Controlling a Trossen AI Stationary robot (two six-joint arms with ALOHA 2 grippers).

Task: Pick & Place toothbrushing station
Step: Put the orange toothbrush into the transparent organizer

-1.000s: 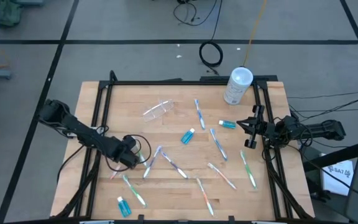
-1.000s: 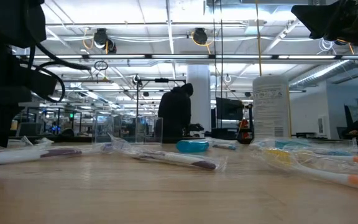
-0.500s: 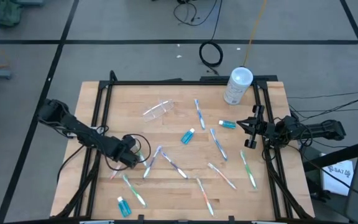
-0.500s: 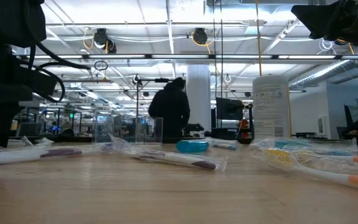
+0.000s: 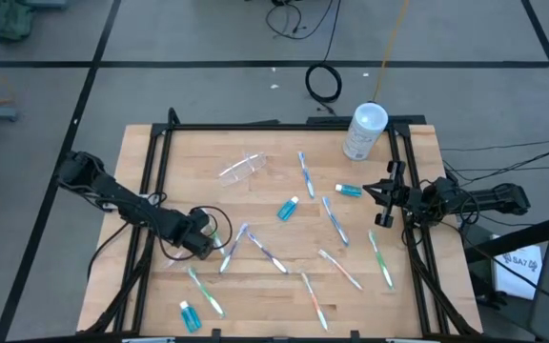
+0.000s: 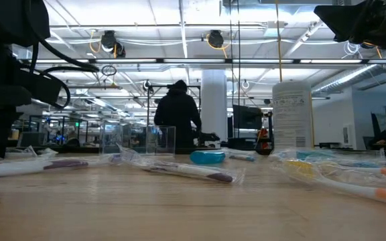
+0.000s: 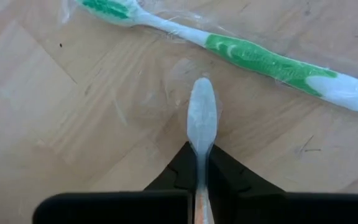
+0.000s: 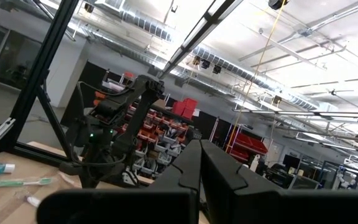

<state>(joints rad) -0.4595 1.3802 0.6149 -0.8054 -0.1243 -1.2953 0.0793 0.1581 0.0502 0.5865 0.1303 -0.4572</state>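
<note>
Several toothbrushes (image 5: 335, 220) lie scattered over the table (image 5: 265, 200), with a clear plastic holder and a white canister (image 5: 364, 131) toward its far side (a green-handled toothbrush (image 7: 253, 59) lies just beyond the left tool). Bare wood stays open along the far-left part, inside the black frame (image 5: 151, 171). Left tool (image 7: 197, 171), low near the table's left edge, is pinching a pale toothbrush (image 7: 201, 118) between closed fingers; the right tool (image 5: 381, 198) waits at the right edge, fingers pressed together.

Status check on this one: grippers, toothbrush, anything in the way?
Left gripper shut on a toothbrush, low over the table. Right gripper shut, empty, at the right edge. Green toothbrush lies just ahead.
</note>
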